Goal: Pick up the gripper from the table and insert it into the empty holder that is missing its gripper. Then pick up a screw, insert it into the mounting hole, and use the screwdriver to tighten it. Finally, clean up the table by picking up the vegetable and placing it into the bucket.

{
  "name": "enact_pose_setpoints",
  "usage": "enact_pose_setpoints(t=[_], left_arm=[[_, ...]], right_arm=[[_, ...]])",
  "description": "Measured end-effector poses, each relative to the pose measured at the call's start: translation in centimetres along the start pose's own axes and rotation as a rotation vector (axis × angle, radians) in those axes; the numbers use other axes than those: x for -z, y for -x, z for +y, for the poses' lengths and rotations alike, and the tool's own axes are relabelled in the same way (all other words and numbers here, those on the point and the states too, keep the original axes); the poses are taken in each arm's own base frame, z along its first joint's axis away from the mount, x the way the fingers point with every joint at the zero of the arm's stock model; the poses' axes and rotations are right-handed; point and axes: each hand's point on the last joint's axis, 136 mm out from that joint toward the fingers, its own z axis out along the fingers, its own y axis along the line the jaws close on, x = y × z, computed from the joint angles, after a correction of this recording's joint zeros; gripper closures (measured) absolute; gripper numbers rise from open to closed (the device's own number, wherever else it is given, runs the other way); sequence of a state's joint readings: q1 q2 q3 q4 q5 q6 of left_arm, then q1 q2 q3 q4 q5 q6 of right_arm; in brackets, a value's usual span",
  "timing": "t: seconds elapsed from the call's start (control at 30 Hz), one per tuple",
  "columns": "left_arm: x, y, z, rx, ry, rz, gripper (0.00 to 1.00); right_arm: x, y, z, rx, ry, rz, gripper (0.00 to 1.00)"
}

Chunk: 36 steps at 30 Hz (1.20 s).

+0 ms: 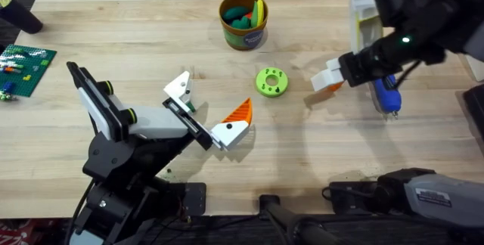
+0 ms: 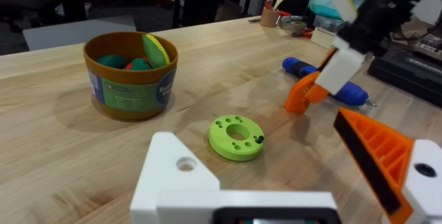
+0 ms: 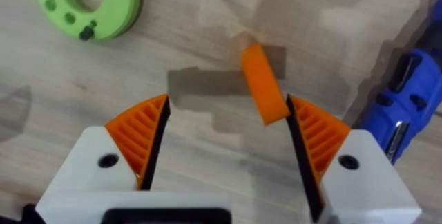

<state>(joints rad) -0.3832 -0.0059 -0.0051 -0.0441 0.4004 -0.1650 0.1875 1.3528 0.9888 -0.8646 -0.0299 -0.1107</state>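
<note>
The brown bucket (image 1: pixel 243 22) stands at the far middle of the wooden counter (image 1: pixel 151 33) with green and yellow vegetables inside; its blue-green label (image 2: pixel 128 92) carries writing too small to read; the left wrist view shows that label, which the overhead view also shows. The green ring with holes (image 1: pixel 271 81) lies flat on the counter, nearer than the bucket and between the two arms. The left gripper (image 1: pixel 212 109) hovers left of the ring, its white fingers, only one with an orange pad, spread wide and holding nothing. The right gripper (image 1: pixel 330 82) sits to the right of the ring, fingers wide apart; the right wrist view shows a small orange piece (image 3: pixel 264 84) lying on the counter between them, close against the pad of one finger (image 3: pixel 321 141), though contact cannot be told. The blue-handled screwdriver (image 1: pixel 386 95) lies just beside that gripper. A green brick plate (image 1: pixel 25 67) rests at the far left edge.
</note>
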Motion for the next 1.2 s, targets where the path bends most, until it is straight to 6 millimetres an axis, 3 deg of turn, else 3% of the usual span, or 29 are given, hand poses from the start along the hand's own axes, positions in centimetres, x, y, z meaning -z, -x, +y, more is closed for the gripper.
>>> enact_pose_setpoints(t=[0.17, 0.4, 0.67, 1.03, 1.2], left_arm=[[0.0, 0.2, 0.0, 0.001, 0.002, 0.001, 0.005], [0.0, 0.2, 0.0, 0.001, 0.001, 0.001, 0.005], [0.0, 0.2, 0.0, 0.001, 0.001, 0.001, 0.005], [0.0, 0.2, 0.0, 0.001, 0.001, 0.001, 0.005], [0.0, 0.2, 0.0, 0.001, 0.001, 0.002, 0.005]], right_arm=[[-0.6, -0.6, 0.1, 0.006, 0.002, 0.055, 0.043], [1.8, 2.0, -1.1, 0.009, -0.064, -0.022, 0.043], [2.3, 2.0, -1.7, 0.134, -0.103, -0.023, 0.043], [-0.9, 0.3, -1.7, 0.334, -0.053, 0.137, 0.043], [-1.2, 0.3, -1.7, 0.354, -0.051, 0.145, 0.043]])
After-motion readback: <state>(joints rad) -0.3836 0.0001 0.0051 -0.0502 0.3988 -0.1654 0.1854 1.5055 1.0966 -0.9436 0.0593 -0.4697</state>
